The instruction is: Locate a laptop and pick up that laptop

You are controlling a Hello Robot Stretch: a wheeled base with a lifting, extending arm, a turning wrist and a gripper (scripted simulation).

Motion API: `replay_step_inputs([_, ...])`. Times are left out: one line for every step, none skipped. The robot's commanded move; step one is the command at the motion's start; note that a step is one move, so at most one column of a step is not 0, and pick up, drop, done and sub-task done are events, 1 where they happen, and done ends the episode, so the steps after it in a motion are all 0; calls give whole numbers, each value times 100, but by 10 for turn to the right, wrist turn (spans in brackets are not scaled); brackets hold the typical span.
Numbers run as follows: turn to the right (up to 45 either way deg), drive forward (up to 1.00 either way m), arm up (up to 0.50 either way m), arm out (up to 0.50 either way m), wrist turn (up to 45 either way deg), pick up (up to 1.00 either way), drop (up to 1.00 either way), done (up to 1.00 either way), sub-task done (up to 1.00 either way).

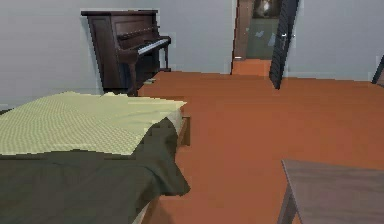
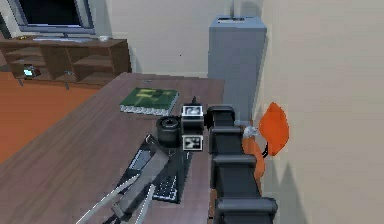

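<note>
A dark laptop lies on the brown table in the arm side view, the grey gripper reaching across it toward the bottom left. The arm rises from the bottom edge as dark blocks, and two white marked squares stand at its far end. The wrist joint sits left of them, at the laptop's far edge. With the laptop lying right there on the table, I cannot tell whether the gripper holds anything.
A green book lies farther out on the table. An orange chair and a grey cabinet stand at the right, a TV stand at the back left. The forward view has a bed, a piano, a doorway and orange floor.
</note>
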Motion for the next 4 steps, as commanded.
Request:
replay_step_inputs([0,0,0,0,450,0,0,0,0])
replay_step_inputs([0,0,0,0,450,0,0,0,0])
replay_step_inputs([0,0,0,0,420,0,0,0,0])
replay_step_inputs([0,0,0,0,0,100,0,0,0])
